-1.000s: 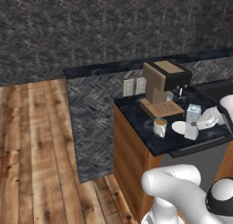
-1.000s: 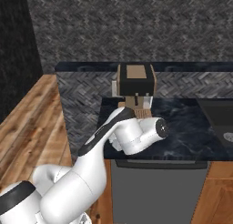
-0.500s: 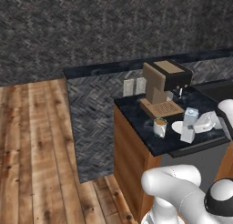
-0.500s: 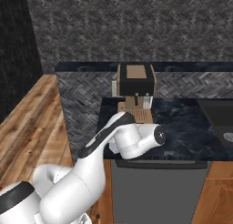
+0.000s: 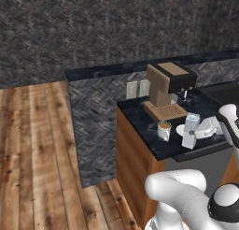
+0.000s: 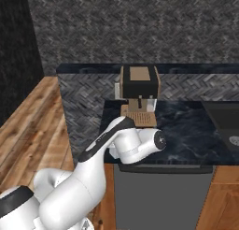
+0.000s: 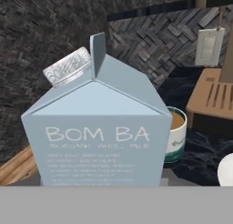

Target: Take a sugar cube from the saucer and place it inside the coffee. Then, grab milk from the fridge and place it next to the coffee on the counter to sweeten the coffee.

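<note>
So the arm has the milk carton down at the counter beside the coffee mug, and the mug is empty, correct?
Not empty: the hand view shows light-brown liquid at the top of the coffee mug. The rest stands, with the milk carton at the counter beside the mug.

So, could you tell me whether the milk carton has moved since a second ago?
Yes. The milk has come down and nearer the coffee, judged against the coffee machine.

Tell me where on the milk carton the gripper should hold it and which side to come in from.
Grip the milk carton across its flat rectangular body, below the gabled top and the cap, which are sloped and narrow. It stands upright on the counter with the coffee mug close beside it, so coming in from the side away from the mug is probably safest.
</note>
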You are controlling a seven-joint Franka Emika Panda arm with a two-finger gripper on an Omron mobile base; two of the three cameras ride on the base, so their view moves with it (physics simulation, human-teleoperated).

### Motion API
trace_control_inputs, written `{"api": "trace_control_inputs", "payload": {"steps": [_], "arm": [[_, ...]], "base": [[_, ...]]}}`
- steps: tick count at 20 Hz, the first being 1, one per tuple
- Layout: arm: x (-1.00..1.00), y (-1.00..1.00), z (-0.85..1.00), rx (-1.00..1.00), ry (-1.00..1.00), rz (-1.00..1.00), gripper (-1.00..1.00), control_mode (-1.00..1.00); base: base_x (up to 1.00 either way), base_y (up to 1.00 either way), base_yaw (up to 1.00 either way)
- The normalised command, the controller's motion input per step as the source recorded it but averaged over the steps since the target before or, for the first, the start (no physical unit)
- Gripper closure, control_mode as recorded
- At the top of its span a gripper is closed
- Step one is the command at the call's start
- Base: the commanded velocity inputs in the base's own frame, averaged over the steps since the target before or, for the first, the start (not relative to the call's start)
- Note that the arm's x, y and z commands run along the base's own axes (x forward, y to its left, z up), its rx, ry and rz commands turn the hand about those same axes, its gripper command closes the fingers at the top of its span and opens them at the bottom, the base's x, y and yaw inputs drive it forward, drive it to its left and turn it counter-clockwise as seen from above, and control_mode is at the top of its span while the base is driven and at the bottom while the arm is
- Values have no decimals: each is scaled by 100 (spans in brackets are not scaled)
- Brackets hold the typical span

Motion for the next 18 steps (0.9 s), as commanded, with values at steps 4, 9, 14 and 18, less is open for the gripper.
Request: {"api": "trace_control_inputs", "payload": {"steps": [4, 9, 14, 18], "arm": [[3, 6, -13, 0, -1, 0, 100, -100], [7, 3, -10, 0, -5, 0, 100, -100], [12, 0, -6, 0, -6, 0, 100, -100], [14, 0, -4, 0, -6, 0, 100, -100]], "base": [[0, 0, 0], [0, 0, 0], [0, 0, 0], [0, 0, 0]]}}
